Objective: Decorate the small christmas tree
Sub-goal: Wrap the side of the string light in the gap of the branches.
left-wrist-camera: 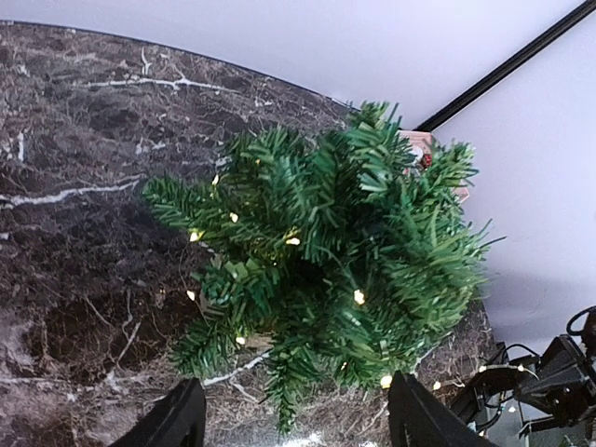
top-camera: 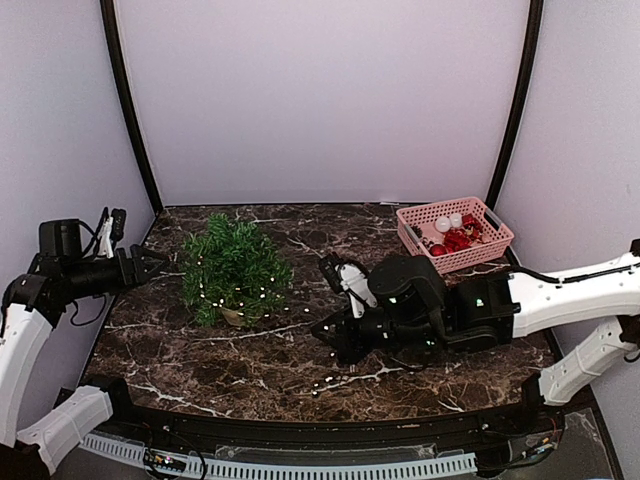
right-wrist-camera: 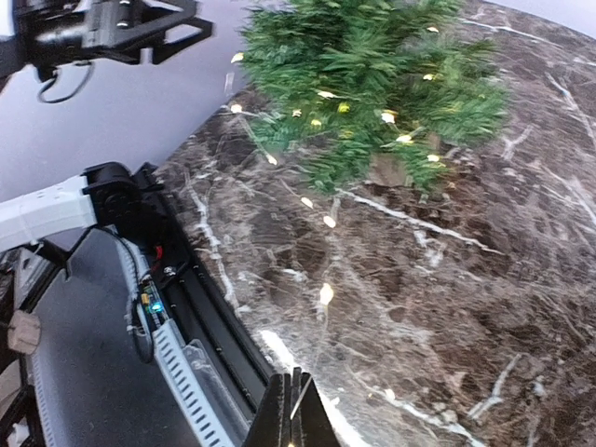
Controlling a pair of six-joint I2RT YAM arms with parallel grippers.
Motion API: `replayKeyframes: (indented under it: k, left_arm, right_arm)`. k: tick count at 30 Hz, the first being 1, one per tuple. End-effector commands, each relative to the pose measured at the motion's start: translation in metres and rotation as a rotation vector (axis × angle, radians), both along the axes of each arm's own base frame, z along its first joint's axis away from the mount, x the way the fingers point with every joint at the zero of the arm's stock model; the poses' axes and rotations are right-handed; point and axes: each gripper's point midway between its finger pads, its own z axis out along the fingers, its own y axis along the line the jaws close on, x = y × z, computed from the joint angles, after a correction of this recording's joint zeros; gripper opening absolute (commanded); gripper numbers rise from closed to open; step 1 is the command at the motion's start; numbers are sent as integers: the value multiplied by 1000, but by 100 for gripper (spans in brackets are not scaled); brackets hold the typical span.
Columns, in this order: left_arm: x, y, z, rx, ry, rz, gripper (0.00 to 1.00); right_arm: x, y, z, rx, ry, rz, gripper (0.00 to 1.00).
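Note:
The small christmas tree (top-camera: 235,268) stands on the left part of the marble table, with tiny lit bulbs among its dark green branches. My left gripper (top-camera: 157,265) hovers just left of it, open, with nothing between its fingers. In the left wrist view the tree (left-wrist-camera: 335,251) fills the space ahead of the spread left gripper (left-wrist-camera: 296,419). A thin light string (right-wrist-camera: 326,294) trails from the tree (right-wrist-camera: 372,84) over the table. My right gripper (right-wrist-camera: 298,391) is shut on this wire near the front edge, right of the tree, where the right gripper (top-camera: 325,335) is raised.
A pink basket (top-camera: 486,217) holding red ornaments (top-camera: 458,239) stands at the back right corner. Loose bulbs of the light string (top-camera: 320,385) hang in the air from the right gripper. Black frame posts rise at both back corners.

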Motion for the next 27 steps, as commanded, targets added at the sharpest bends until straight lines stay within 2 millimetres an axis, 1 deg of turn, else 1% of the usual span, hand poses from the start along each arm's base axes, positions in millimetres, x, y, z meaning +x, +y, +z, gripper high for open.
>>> replayKeyframes:
  k: [1, 2, 3, 5, 7, 10, 13, 14, 15, 16, 17, 18, 19, 20, 21, 22, 23, 24, 25, 26, 27]
  left_arm:
    - [13, 6, 40, 50, -139, 12, 71]
    - [16, 6, 51, 58, -171, 8, 71]
    - [20, 6, 54, 71, -178, -1, 72]
    - [27, 5, 78, 88, -235, -16, 72]
    - [34, 2, 92, 89, -267, -42, 72]
    - [44, -7, 110, 61, -311, -102, 73]
    - [60, -20, 120, 55, -320, -148, 73]
    - [66, -29, 119, 60, -317, -176, 73]
    - [68, -33, 128, 62, -340, -191, 73]
    - [74, -45, 125, 63, -333, -230, 73]
    - [76, -51, 136, 65, -358, -249, 74]
    - [81, -64, 131, 70, -351, -294, 74]
    - [83, -71, 141, 72, -375, -317, 74]
    - [87, -86, 135, 75, -364, -369, 74]
    - [87, -94, 145, 74, -391, -396, 75]
    - [88, -110, 139, 71, -383, -453, 75]
    - [89, -118, 147, 69, -408, -477, 76]
    - [91, -133, 140, 71, -398, -525, 76]
    - [92, -139, 145, 72, -415, -544, 76]
    - [94, -153, 136, 79, -402, -589, 77]
    - [95, -159, 139, 83, -409, -606, 77]
  right_arm:
    - [51, -29, 3, -65, -35, -208, 0]
    - [61, -32, 6, -64, -43, -229, 0]
    - [71, -34, 11, -58, -55, -247, 0]
    - [90, -36, 25, -34, -87, -272, 0]
    - [108, -33, 41, -8, -123, -287, 0]
    - [136, -23, 57, 13, -169, -294, 0]
    - [163, -11, 67, 24, -204, -287, 0]
    - [171, -6, 69, 30, -208, -285, 0]
    - [178, 0, 72, 42, -212, -275, 0]
    - [185, 6, 75, 54, -218, -264, 0]
    - [190, 12, 78, 67, -225, -250, 0]
    - [195, 19, 82, 79, -233, -236, 0]
    - [200, 25, 90, 98, -246, -224, 0]
    - [204, 31, 92, 107, -252, -217, 0]
    - [208, 36, 95, 119, -262, -210, 0]
    - [211, 41, 97, 130, -268, -199, 0]
    - [214, 45, 98, 141, -274, -190, 0]
    - [215, 49, 101, 154, -282, -177, 0]
    - [217, 52, 102, 167, -290, -164, 0]
    - [219, 53, 101, 169, -293, -160, 0]
    - [219, 56, 106, 196, -303, -141, 0]
